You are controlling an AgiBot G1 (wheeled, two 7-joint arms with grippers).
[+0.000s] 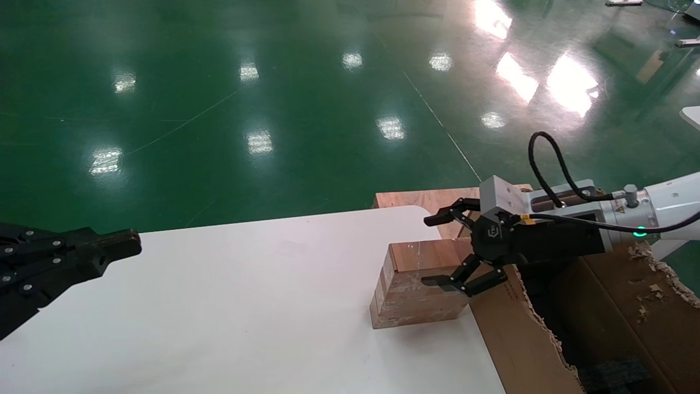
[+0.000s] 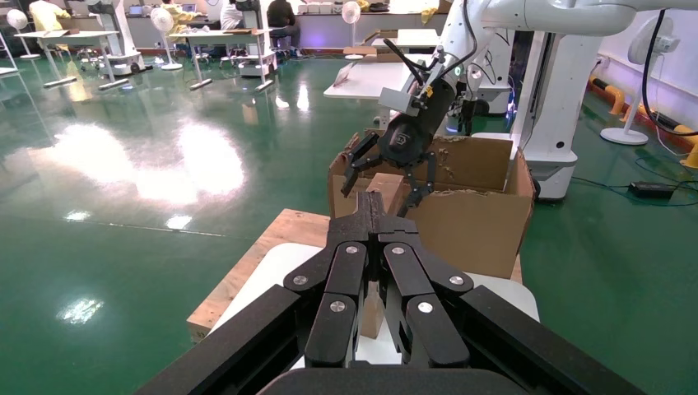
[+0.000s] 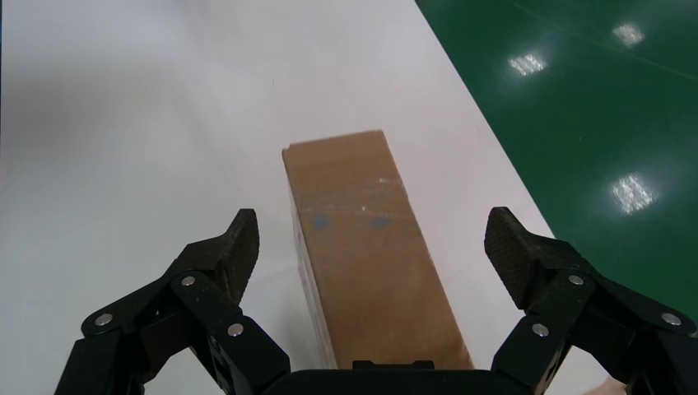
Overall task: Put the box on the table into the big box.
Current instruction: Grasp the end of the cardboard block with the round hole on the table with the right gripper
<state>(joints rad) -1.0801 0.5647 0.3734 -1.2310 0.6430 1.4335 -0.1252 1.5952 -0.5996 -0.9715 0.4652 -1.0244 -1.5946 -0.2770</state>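
The small taped brown box (image 1: 415, 284) stands on the white table (image 1: 246, 306) near its right edge. It also shows in the right wrist view (image 3: 370, 247). My right gripper (image 1: 437, 250) is open, its fingers wide on either side of the box's right end without touching it; in its own view (image 3: 370, 239) the box lies between the two fingertips. The big box (image 1: 574, 323), a torn-edged carton, stands just right of the table. My left gripper (image 1: 128, 243) is shut and empty over the table's left side, and in its own view (image 2: 368, 207) it points at the box.
A light brown plywood board (image 1: 432, 200) lies behind the table's far right corner. Black foam (image 1: 618, 375) sits in the bottom of the carton. A glossy green floor (image 1: 273, 109) lies beyond the table. Desks, fans and people show far off in the left wrist view.
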